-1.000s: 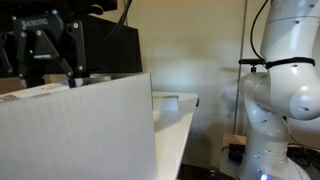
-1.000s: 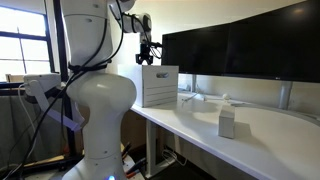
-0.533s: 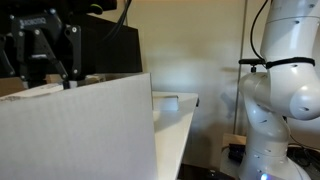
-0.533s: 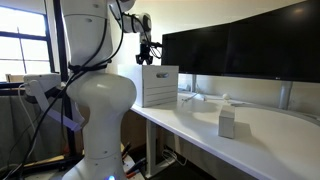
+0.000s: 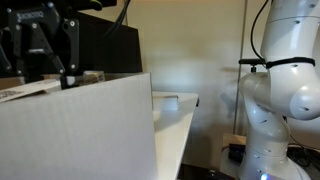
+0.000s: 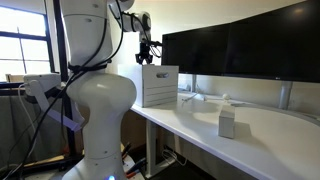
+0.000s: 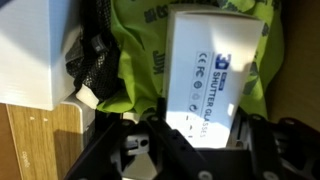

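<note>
In the wrist view my gripper (image 7: 203, 120) is shut on a white box labelled "shutter glasses" (image 7: 215, 65), one finger on each long side. The box lies on lime-green fabric (image 7: 140, 45) next to a black mesh item (image 7: 95, 60). All of this sits inside a tall white cardboard carton (image 5: 90, 130) at the desk's end. In both exterior views the gripper (image 5: 45, 70) (image 6: 147, 58) hangs just above the carton (image 6: 160, 85), and its fingertips dip behind the carton's rim.
Two dark monitors (image 6: 240, 55) stand along the back of the white desk (image 6: 275, 135). A small white box (image 6: 227, 123) stands on the desk, and another white item (image 5: 165, 100) lies beyond the carton. The arm's white base (image 6: 90, 166) stands beside the desk.
The jaws have come together onto the white box. In an exterior view the gripper has not risen, and its fingertips are still behind the carton's rim.
</note>
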You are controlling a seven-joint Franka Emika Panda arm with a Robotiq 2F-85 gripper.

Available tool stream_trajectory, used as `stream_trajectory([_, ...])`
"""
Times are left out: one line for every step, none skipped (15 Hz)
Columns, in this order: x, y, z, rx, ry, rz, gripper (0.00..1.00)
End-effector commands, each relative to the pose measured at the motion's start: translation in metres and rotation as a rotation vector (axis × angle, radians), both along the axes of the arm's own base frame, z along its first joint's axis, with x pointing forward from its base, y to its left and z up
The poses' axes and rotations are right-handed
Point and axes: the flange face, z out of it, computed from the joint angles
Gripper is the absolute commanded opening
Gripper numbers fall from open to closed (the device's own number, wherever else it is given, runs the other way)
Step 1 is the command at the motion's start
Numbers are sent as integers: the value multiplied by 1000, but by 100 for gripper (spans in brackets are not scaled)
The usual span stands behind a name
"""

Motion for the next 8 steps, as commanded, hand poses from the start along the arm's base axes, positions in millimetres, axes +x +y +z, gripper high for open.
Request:
stream_trajectory([-7, 2, 18, 24, -22, -24, 32])
stream_trajectory([-8, 4, 22, 31, -28, -29, 32])
stream_trajectory([-9, 5, 26, 37, -33, -35, 32])
stream_trajectory([-9, 7, 31, 45, -44, -47, 32])
stream_trajectory([-10, 8, 35, 51, -52, -57, 32])
stream_trajectory([-10, 9, 40, 60, -61, -74, 32])
stream_trajectory([-10, 10, 45, 63, -65, -84, 32])
stream_trajectory([-11, 10, 51, 66, -71, -100, 32])
